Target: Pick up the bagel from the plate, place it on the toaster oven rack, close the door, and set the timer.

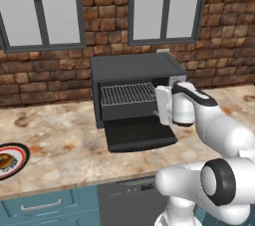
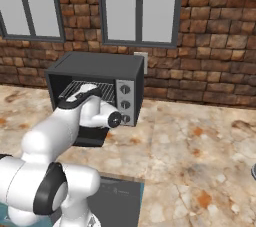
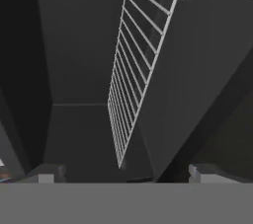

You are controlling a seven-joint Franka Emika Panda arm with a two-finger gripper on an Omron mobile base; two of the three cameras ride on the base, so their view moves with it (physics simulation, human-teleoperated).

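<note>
Bagel (image 1: 6, 161) sits on the plate (image 1: 19, 156) at the counter's (image 1: 60, 135) far left, well apart from the toaster oven (image 1: 134, 68). I see the door (image 1: 139, 134) dropped flat and the rack (image 1: 127, 93) bare inside. My gripper (image 3: 126, 174) faces into the cavity, jaws spread wide, holding nothing.

We note a golden-brown bagel (image 1: 6, 160), black-rimmed red-ringed white plate (image 1: 20, 163), silver rack (image 1: 127, 93), dark grey door (image 1: 140, 134).
</note>
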